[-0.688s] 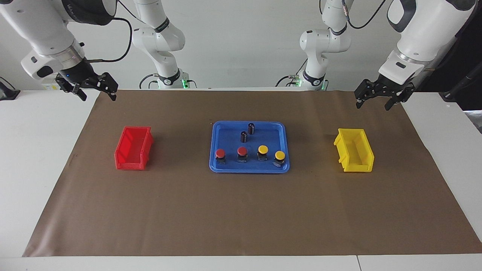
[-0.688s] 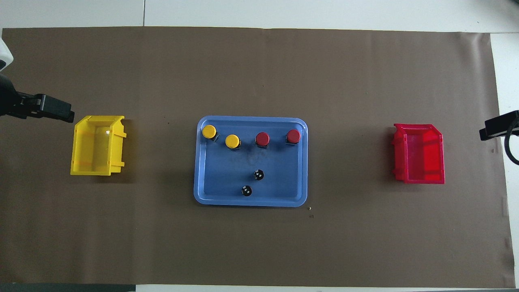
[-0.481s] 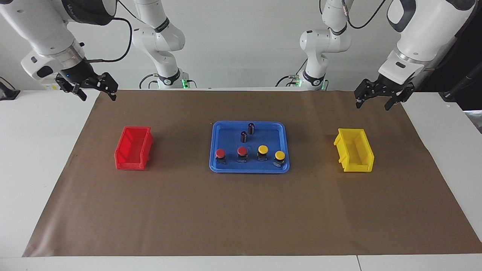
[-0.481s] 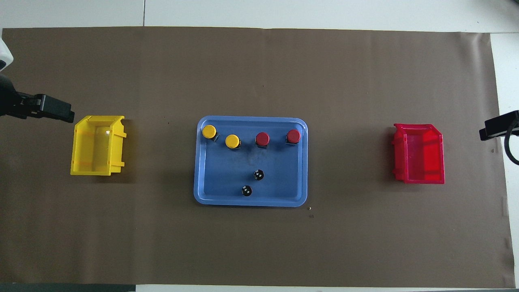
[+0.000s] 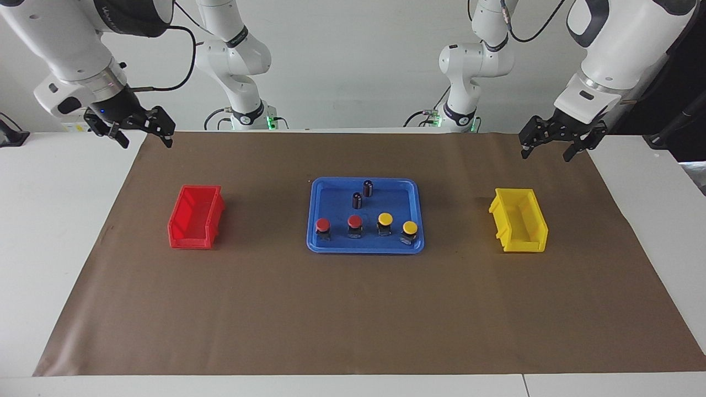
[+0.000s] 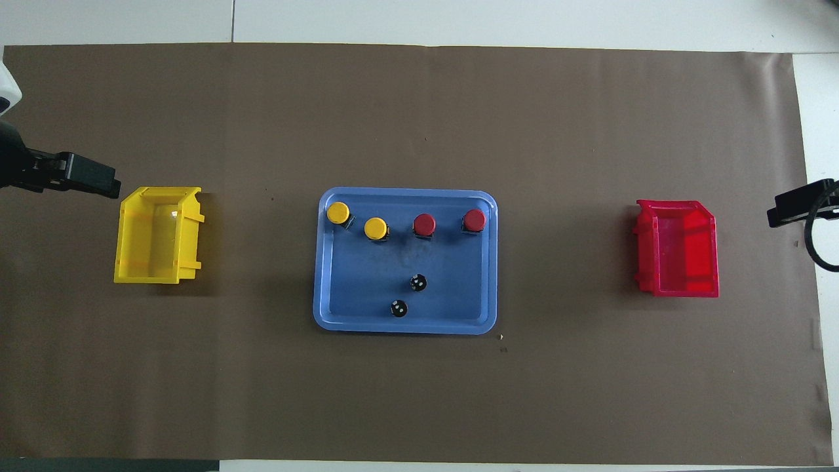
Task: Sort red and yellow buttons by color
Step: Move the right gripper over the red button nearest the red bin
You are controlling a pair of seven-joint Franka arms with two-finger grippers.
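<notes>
Two red buttons [image 5: 322,225] [image 5: 354,221] and two yellow buttons [image 5: 385,219] [image 5: 410,227] stand in a row in a blue tray [image 5: 331,247], along its edge farthest from the robots. In the overhead view the yellow buttons [image 6: 338,212] [image 6: 375,228] are toward the left arm's end and the red buttons [image 6: 424,224] [image 6: 474,219] toward the right arm's end. My right gripper [image 5: 146,142] is open and empty, up over the mat's edge at its end. My left gripper [image 5: 545,156] is open and empty, up over the mat's edge at its end.
A red bin [image 5: 190,240] sits on the brown mat toward the right arm's end, a yellow bin [image 5: 524,242] toward the left arm's end. Two dark capless cylinders [image 5: 368,188] [image 5: 357,200] stand in the tray, nearer to the robots than the buttons.
My right gripper has shifted slightly toward the middle of the table. The left gripper, buttons, tray and bins have not moved.
</notes>
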